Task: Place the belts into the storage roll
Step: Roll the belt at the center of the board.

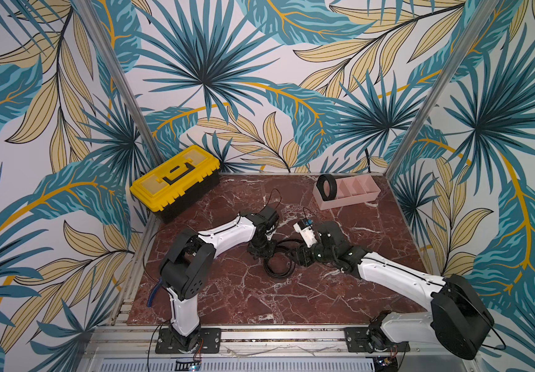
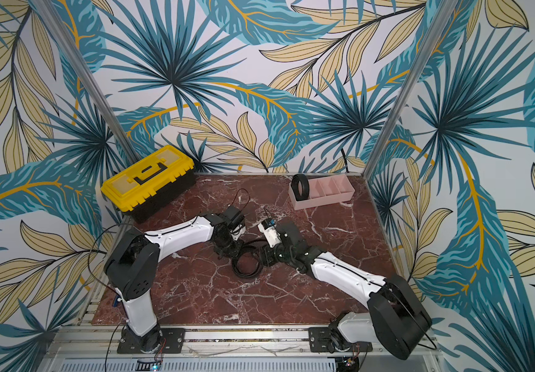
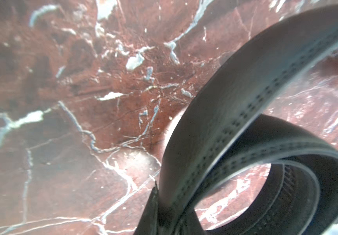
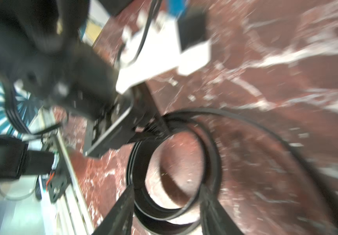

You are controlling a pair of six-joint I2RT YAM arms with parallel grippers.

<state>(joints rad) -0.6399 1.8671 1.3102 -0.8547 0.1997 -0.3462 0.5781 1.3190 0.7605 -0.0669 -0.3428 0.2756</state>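
Mid-table, your left gripper (image 1: 264, 252) pinches the loose black leather belt coil (image 4: 138, 168); your right gripper (image 4: 166, 195) straddles it, jaws apart, holding nothing. One-sided lift could unspool it before the pale pink plastic divided tray (image 1: 349, 199).

One coiled black belt (image 1: 327, 187) stands on edge in the pink tray's (image 1: 351, 200) end compartment; a loosely looped belt (image 1: 278, 272) lies mid-counter (image 1: 227, 290).
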